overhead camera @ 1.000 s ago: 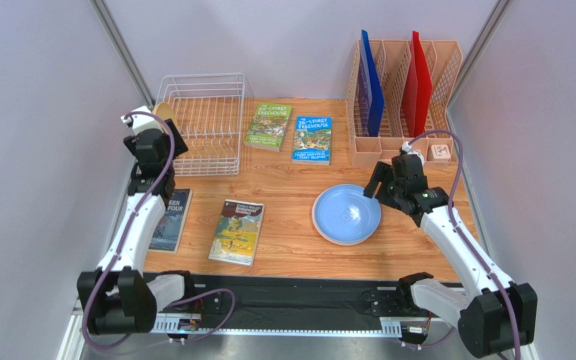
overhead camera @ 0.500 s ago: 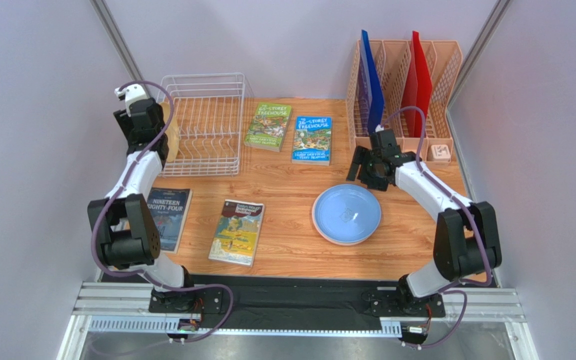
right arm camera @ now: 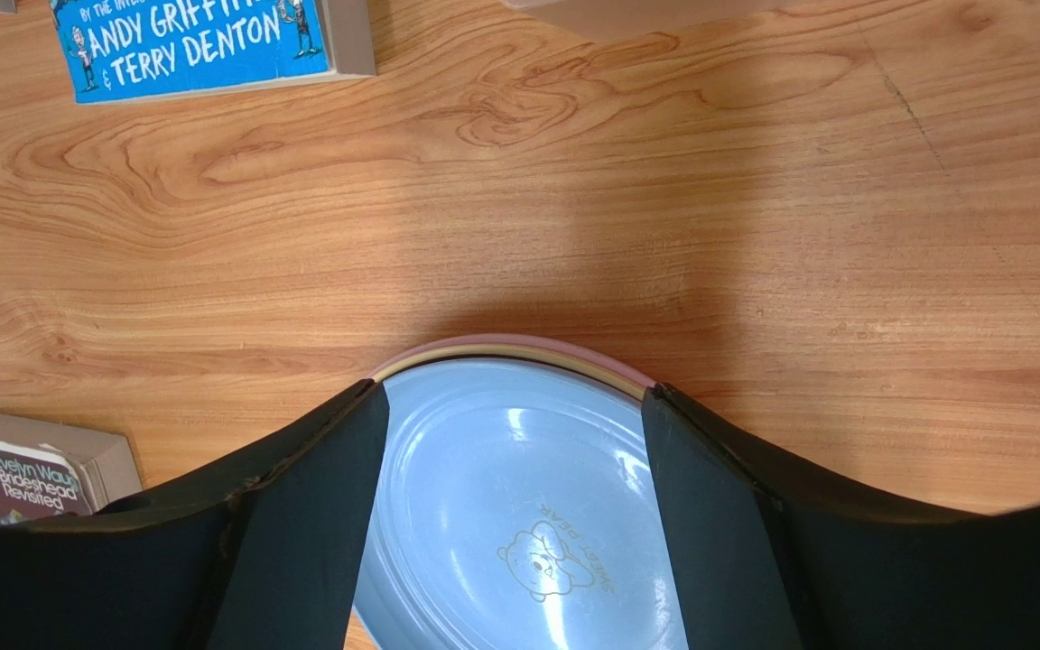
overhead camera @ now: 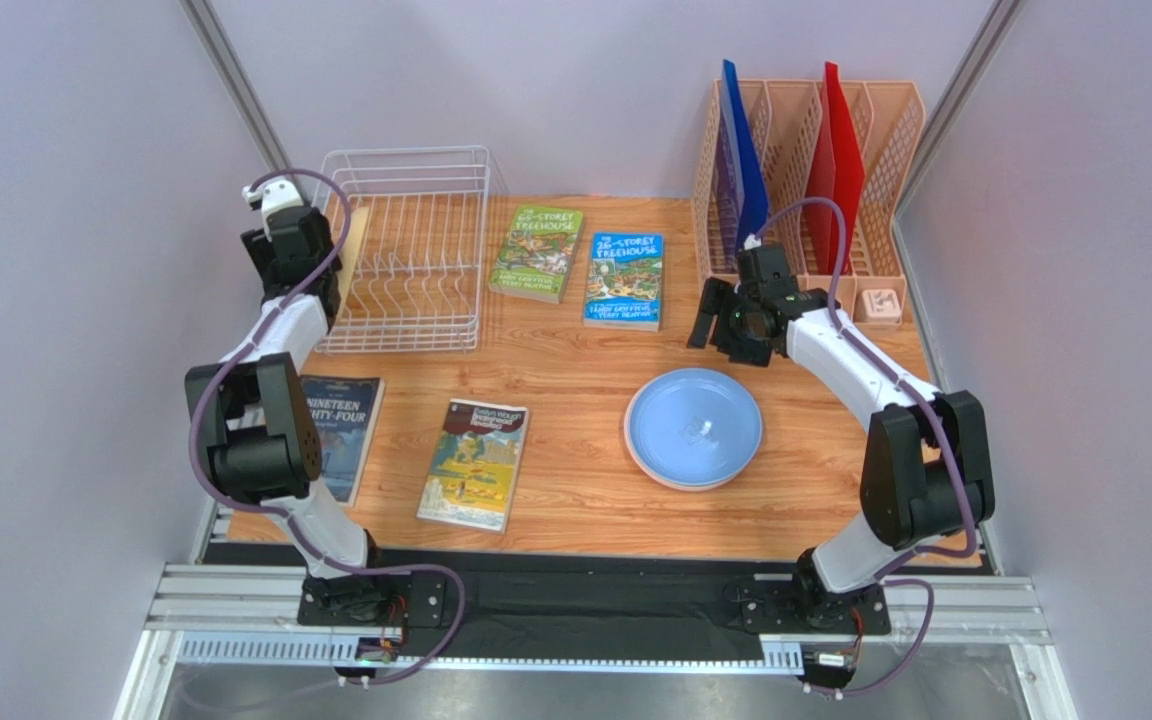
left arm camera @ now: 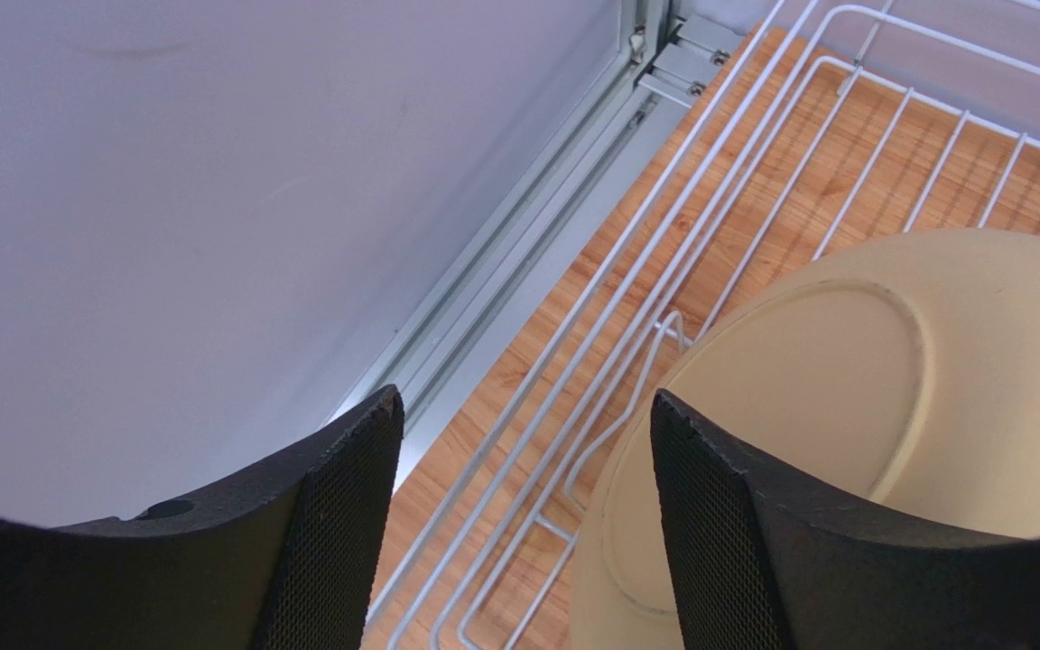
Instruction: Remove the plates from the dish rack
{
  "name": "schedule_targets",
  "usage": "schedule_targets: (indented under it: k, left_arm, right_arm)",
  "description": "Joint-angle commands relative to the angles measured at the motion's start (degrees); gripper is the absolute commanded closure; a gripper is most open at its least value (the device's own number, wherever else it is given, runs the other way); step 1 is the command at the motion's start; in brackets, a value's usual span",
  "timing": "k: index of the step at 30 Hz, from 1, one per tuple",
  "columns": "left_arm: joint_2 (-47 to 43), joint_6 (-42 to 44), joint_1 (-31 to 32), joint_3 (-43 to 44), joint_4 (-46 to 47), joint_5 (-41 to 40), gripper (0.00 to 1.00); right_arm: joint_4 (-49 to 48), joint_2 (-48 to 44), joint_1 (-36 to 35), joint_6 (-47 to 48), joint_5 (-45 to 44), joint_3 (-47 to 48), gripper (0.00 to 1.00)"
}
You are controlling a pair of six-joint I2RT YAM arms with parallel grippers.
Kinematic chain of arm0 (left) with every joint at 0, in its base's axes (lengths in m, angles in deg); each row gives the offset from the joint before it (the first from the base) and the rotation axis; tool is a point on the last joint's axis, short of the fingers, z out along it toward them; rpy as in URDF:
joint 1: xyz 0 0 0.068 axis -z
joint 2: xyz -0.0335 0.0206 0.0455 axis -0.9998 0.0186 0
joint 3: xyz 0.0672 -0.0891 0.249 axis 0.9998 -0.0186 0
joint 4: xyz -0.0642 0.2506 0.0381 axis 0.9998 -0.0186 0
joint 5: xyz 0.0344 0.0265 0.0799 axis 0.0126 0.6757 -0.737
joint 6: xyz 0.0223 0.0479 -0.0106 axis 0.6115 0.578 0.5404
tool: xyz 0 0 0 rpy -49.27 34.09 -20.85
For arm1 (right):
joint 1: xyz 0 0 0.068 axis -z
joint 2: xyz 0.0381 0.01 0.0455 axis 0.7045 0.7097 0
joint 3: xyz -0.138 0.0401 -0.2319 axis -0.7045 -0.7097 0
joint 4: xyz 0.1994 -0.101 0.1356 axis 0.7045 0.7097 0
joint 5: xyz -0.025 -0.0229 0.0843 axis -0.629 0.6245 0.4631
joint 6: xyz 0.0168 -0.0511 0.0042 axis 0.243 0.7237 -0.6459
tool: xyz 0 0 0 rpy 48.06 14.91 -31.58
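Altogether, four plates in view. Three stacked on the table (overhead camera: pixel 567 360), right of centre: light blue plate (right arm camera: pixel 512 501) on top, face up, a small mark at its middle. Beneath it, cream plate (right arm camera: pixel 512 354) and pink plate (right arm camera: pixel 512 340), only their rims showing at the far edge.

One in the dish rack (overhead camera: pixel 432 248): other cream plate (left arm camera: pixel 892 406), standing on edge at the rack's left end.

Two grippers, neither gripping anything. Left gripper (left arm camera: pixel 526 406) spread wide at the rack's left side, one finger just beside that standing plate, touching or not impossible to tell, the other nearer the wall. Right gripper (right arm camera: pixel 512 396) likewise spread, poised over the far edge of the stack, empty.

Elsewhere on the table: four books lying flat, namely green book (overhead camera: pixel 537 252), blue book (overhead camera: pixel 624 279), dark book (overhead camera: pixel 339 435) and illustrated book (overhead camera: pixel 474 462). Also one peach file organiser (overhead camera: pixel 883 135) holding two upright folders: blue folder (overhead camera: pixel 745 165), red folder (overhead camera: pixel 838 165).
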Motion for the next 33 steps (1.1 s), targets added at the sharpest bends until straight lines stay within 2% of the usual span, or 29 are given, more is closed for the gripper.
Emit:
schedule_targets:
  k: [1,11,17,24,33]
  left_arm:
    - [-5.25,-0.84,-0.42,-1.14,1.67,0.89,0.25]
    - [-15.20,-2.33,-0.33,-2.55,0.09,11.26,0.21]
    - [-13.53,0.12,-0.33,-2.99,-0.53,14.86,0.21]
    - [-12.47,2.76,-0.24,-4.22,0.26,24.00,0.18]
    - [-9.76,4.78,-0.33,-3.52,-2.46,25.31,0.18]
  right_arm:
    - [-1.13,-1.95,0.11,1.10,1.78,1.06,0.26]
    - [-2.28,-1.59,0.02,1.10,3.98,0.18,0.25]
    - [-2.89,-1.07,0.02,0.92,5.21,0.18,0.25]
    - [-3.16,-0.37,0.02,1.10,5.65,0.01,0.25]
    - [-3.68,0.42,0.02,0.92,6.88,-0.08,0.25]
